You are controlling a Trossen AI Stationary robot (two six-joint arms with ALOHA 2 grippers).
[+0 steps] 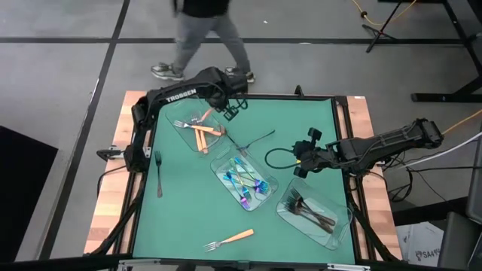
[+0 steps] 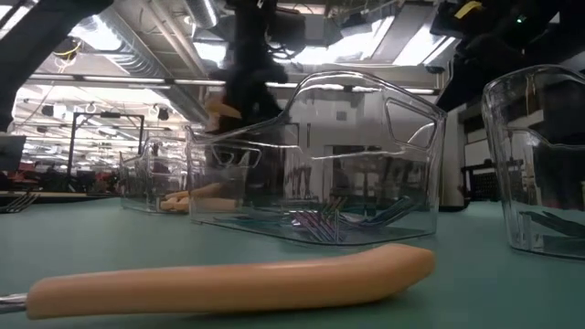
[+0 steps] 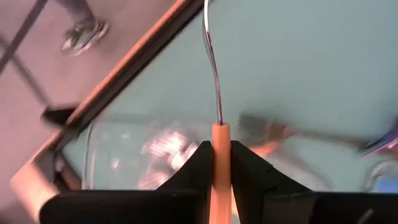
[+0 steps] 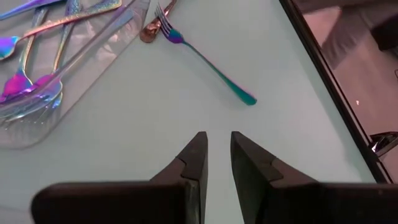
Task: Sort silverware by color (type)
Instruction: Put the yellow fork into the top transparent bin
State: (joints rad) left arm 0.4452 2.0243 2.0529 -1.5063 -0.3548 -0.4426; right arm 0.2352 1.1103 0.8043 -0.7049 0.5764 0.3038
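My left gripper (image 3: pixel 221 163) hangs over the far tray (image 1: pixel 184 129), which holds orange-handled utensils, and is shut on an orange-handled utensil (image 3: pixel 217 93) with a silver shaft. My right gripper (image 4: pixel 217 146) hovers well above bare mat near the table's right side, slightly open and touching nothing. An iridescent fork (image 4: pixel 205 59) lies flat on the mat ahead of it. The middle tray (image 1: pixel 245 181) holds iridescent pieces and the near-right tray (image 1: pixel 312 212) holds dark ones. A dark fork (image 1: pixel 159 173) and an orange-handled fork (image 1: pixel 230 239) lie loose on the mat. My left gripper pinches the orange handle (image 3: pixel 221 134) between its two fingers, near the end where the silver shaft begins. The fingers lie along the utensil, and the shaft (image 3: pixel 214 68) sticks out past the fingertips. The utensil is lifted clear above the tray.
A person (image 1: pixel 203 30) walks just beyond the table's far edge. A black cable (image 1: pixel 275 158) loops in the air at my right gripper. In the low view the loose fork's orange handle (image 2: pixel 228 274) lies close in front. Open mat lies along the left and near sides.
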